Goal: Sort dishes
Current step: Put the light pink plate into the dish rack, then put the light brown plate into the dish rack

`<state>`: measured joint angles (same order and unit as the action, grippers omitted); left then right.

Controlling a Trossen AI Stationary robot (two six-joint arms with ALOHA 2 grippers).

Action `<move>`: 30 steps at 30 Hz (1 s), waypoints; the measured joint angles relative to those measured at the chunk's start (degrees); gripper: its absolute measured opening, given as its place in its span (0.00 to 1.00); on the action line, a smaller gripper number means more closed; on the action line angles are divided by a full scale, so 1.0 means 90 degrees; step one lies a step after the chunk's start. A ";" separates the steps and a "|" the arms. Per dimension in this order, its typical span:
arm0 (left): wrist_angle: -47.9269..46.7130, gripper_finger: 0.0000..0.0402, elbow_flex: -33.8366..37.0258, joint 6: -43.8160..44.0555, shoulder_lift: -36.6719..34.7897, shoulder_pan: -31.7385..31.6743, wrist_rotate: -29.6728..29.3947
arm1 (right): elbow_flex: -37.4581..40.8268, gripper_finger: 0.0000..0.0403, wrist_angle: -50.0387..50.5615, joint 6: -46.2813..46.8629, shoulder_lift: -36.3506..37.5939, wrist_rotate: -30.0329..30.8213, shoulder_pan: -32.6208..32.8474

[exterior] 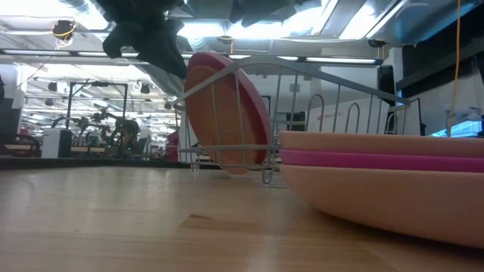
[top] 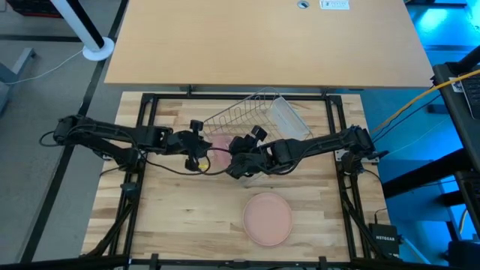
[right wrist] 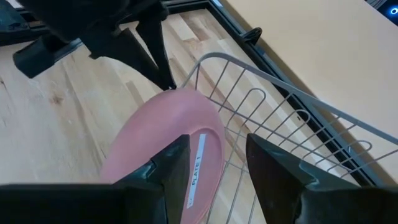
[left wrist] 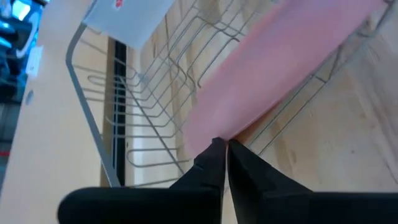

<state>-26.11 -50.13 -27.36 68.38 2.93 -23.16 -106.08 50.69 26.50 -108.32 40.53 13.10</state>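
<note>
Two dark arms reach inward over the pale wooden desk [top: 187, 217], meeting near its middle, and their bulk hides most of what lies beneath them in the high view. Behind them the silver wire rack [top: 247, 109] sits tipped at an angle, with a clear cup [top: 289, 120] at its right end; the cup's outline is faint against the wood. Near the desk's front edge a stack of plates [top: 267, 217] lies flat, close in front of the rack. From above only a pale peach top shows. The low view cuts the stack off at the right and shows peach, magenta and peach bands, so the number of plates in it cannot be told. A pinkish leaning plate [exterior: 223, 113] stands tilted on edge inside the rack, its lower rim behind the wires. In the high view it is only a sliver of pink [top: 219, 142] between the arms. The left pincer [left wrist: 224, 149] has its fingers pressed nearly together on the leaning plate's upper rim, pinching it, though the contact itself is small and partly covered by the fingertips. The right pincer [right wrist: 217, 143] hovers just over the same plate with its fingers partly open. Whether either finger touches the plate cannot be made out. A small white label on the plate's face reads "PLATE 1", in full view beside one finger.
</note>
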 joint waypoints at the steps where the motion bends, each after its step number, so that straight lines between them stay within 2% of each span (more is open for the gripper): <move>1: -0.0001 0.02 0.0000 -0.0063 0.0000 0.0025 -0.0005 | -0.0001 0.40 0.0001 0.0000 -0.0001 0.0000 0.0000; 7: -0.0002 0.06 0.0000 -0.0069 0.0000 0.0048 -0.0022 | -0.0002 0.40 0.0001 0.0000 -0.0001 0.0000 0.0000; 18: -0.0002 0.30 0.0000 0.0877 0.0002 0.0053 -0.0180 | -0.0002 0.40 0.0003 -0.0002 -0.0001 0.0000 0.0000; 25: -0.0091 0.33 -0.0002 0.1063 -0.0050 0.0053 -0.0181 | -0.0002 0.40 0.0096 -0.0372 0.0005 0.0001 0.0000; 30: -0.0580 0.33 -0.0140 0.1810 -0.0251 0.0063 -0.0178 | -0.0005 0.40 0.0457 -0.0691 0.0192 -0.0001 0.0007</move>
<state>-31.32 -51.39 -11.07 66.12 3.49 -24.76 -106.13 54.80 20.28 -106.60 40.52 13.16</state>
